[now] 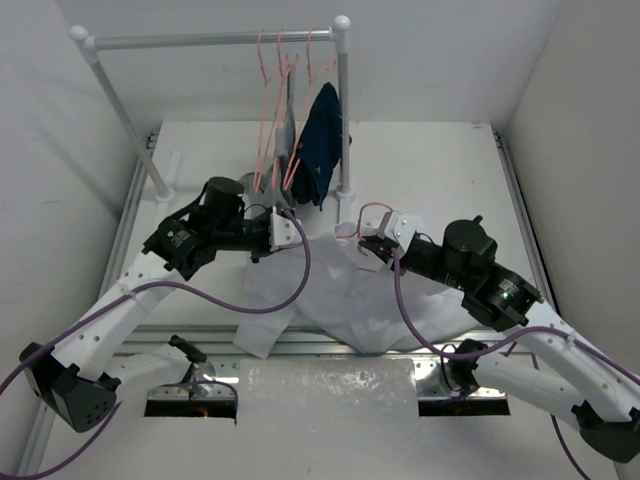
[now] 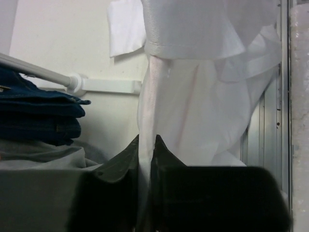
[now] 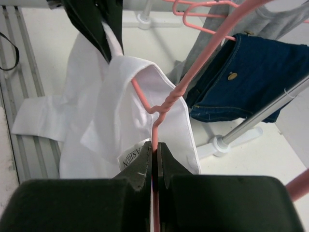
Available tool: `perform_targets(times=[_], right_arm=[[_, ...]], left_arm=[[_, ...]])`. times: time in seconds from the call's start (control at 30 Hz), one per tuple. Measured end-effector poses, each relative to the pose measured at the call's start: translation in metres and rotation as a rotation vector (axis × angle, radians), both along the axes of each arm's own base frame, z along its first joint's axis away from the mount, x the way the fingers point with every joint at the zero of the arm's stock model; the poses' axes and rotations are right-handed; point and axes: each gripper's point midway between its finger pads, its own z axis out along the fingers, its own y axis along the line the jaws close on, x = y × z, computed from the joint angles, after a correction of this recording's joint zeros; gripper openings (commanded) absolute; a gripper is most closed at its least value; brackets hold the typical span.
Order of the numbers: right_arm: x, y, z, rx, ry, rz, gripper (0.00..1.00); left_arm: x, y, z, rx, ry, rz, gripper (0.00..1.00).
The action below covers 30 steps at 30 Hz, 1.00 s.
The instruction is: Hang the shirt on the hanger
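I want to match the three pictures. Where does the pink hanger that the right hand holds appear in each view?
Top external: the pink wire hanger is at centre, just above the right hand.
Left wrist: not clearly in it; the white shirt fills the view.
Right wrist: at centre, its twisted neck above the shut fingers.
Shared landmark: the navy denim garment: upper middle, left edge, upper right, in that order.

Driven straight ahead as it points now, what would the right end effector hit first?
Probably the shirt's collar, draped over the hanger that the right end effector grips; depth is unclear.
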Motion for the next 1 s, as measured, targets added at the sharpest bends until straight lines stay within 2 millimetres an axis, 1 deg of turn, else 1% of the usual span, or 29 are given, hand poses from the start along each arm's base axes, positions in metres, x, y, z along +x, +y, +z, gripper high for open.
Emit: perform_targets(times=[0.07, 0.17, 0.27, 0.3, 0.33, 0.37, 0.43, 0.47, 0.5, 0.63, 0.67, 0.7, 0.73, 0.8, 0.87, 0.9, 0.93, 1.0], right_arm=[[0.000, -0.001, -0.002, -0.008, 0.004, -0.001, 0.00], [0.000, -0.002, -0.004, -0.018, 0.003, -0.003, 0.00], [0.001, -0.003, -0.005, -0.025, -0.001, -0.007, 0.00], [0.001, -0.003, -0.005, -0.029, -0.001, -0.006, 0.00], [0.000, -0.003, -0.007, -0.035, 0.002, -0.003, 0.00], [0.000, -0.002, -0.009, -0.042, 0.006, 0.001, 0.00], [0.000, 0.000, -0.015, -0.060, 0.022, 0.013, 0.00], [0.001, 0.002, -0.018, -0.069, 0.030, 0.017, 0.00], [0.002, 0.004, -0.022, -0.078, 0.041, 0.022, 0.00], [0.003, 0.012, -0.034, -0.101, 0.074, 0.049, 0.00], [0.002, 0.014, -0.035, -0.100, 0.079, 0.060, 0.00], [0.002, 0.015, -0.036, -0.100, 0.083, 0.067, 0.00], [0.001, 0.017, -0.036, -0.099, 0.086, 0.074, 0.00], [0.001, 0.021, -0.038, -0.095, 0.094, 0.091, 0.00], [0.001, 0.025, -0.038, -0.090, 0.101, 0.106, 0.00], [0.001, 0.027, -0.039, -0.088, 0.106, 0.113, 0.00], [0.001, 0.029, -0.040, -0.087, 0.110, 0.117, 0.00], [0.001, 0.033, -0.040, -0.081, 0.113, 0.134, 0.00]], left_arm=[[-0.003, 0.002, -0.003, 0.012, 0.009, -0.012, 0.16], [0.000, 0.009, -0.003, 0.029, 0.000, -0.003, 0.18], [0.003, 0.015, -0.005, 0.047, -0.012, -0.001, 0.34], [0.003, 0.017, -0.006, 0.053, -0.011, 0.003, 0.59], [0.003, 0.018, -0.007, 0.058, -0.013, 0.001, 0.95], [0.003, 0.019, -0.007, 0.060, -0.011, 0.000, 1.00], [-0.002, 0.017, -0.003, 0.044, 0.013, -0.010, 1.00], [-0.004, 0.016, 0.003, 0.033, 0.018, -0.021, 1.00], [-0.007, 0.013, 0.013, 0.014, 0.019, -0.036, 1.00], [-0.015, 0.000, 0.077, -0.107, -0.063, -0.103, 1.00], [-0.020, -0.005, 0.090, -0.137, -0.078, -0.129, 1.00], [-0.023, -0.008, 0.095, -0.154, -0.080, -0.143, 1.00], [-0.026, -0.012, 0.095, -0.164, -0.072, -0.155, 1.00], [-0.034, -0.024, 0.084, -0.160, -0.035, -0.183, 1.00], [-0.045, -0.036, 0.065, -0.148, 0.023, -0.217, 1.00], [-0.048, -0.042, 0.052, -0.133, 0.063, -0.229, 1.00], [-0.048, -0.045, 0.038, -0.115, 0.109, -0.223, 1.00], [-0.040, -0.046, 0.019, -0.084, 0.154, -0.181, 1.00]])
